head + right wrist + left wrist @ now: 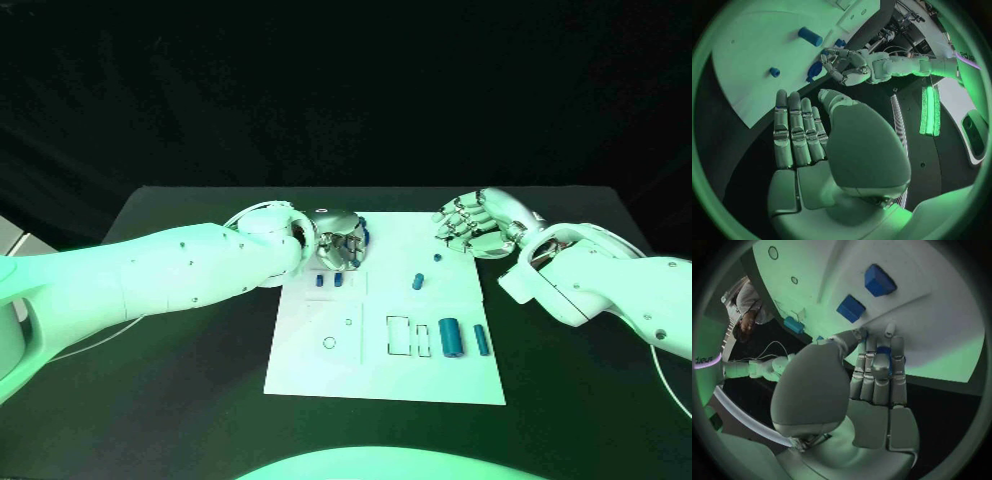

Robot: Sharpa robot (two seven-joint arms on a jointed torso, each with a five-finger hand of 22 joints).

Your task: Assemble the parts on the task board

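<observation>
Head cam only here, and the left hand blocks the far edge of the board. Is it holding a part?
Observer: Yes. The left wrist view shows a blue part held between the fingers of the left hand, over the task board.
Operator: Is the right hand carrying anything?
Observer: No. In the right wrist view the right hand has its fingers straight and side by side, with nothing in them.
Operator: The two small pieces by the left hand, flat or raised?
Observer: Raised. In the left wrist view the two blue blocks stand up from the board, beyond the fingertips.
</observation>
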